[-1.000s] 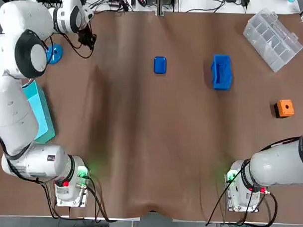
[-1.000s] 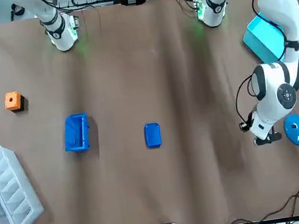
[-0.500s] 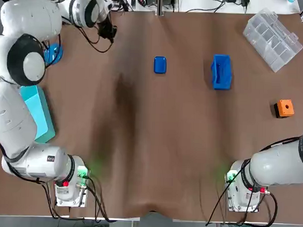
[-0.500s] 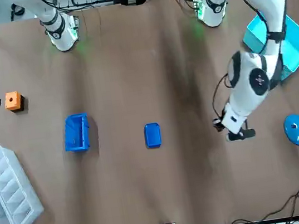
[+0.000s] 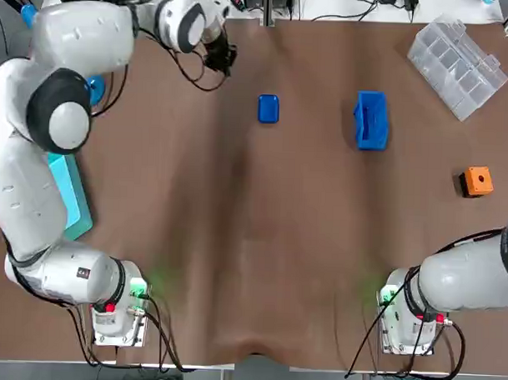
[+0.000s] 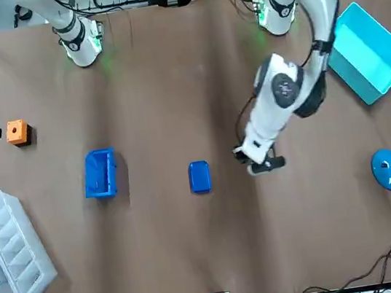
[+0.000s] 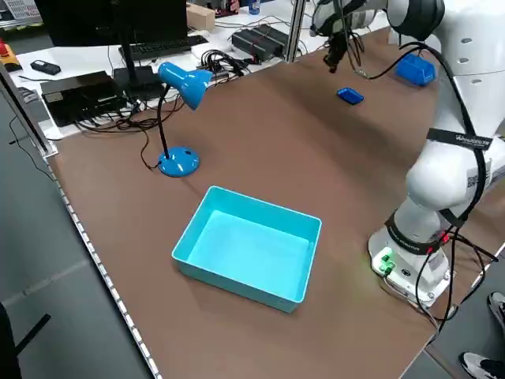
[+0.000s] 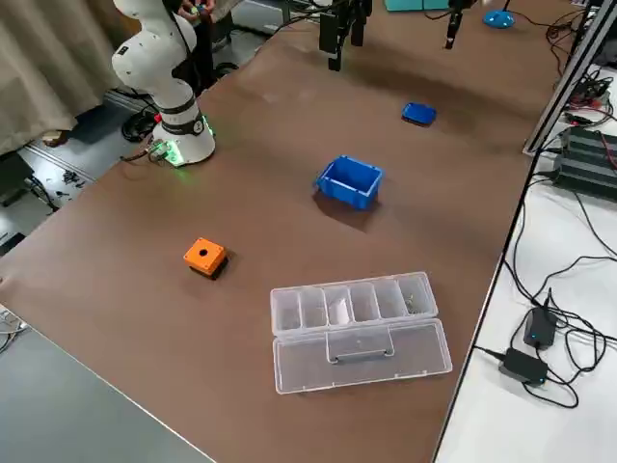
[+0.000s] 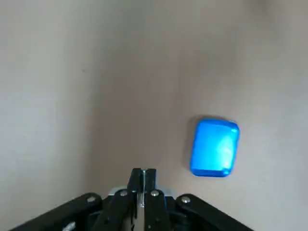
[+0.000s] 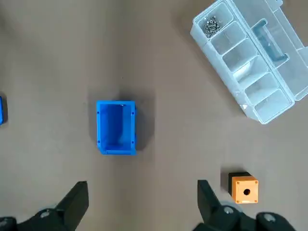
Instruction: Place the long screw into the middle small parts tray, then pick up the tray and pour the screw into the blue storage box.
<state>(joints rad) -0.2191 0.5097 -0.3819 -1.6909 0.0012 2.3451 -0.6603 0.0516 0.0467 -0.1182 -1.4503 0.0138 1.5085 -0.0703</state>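
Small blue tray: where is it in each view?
Top: small blue tray, upper centre.
Front: tray lower centre.
Left side: tray top right.
Right side: tray upper right.
Left wrist: tray right of centre.
Right wrist: tray a sliver at left edge.
Landmark: blue storage box, absent only from left wrist.

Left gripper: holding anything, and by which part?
Left gripper pinches a thin silvery long screw between its fingertips; which part, cannot tell. Right gripper empty.
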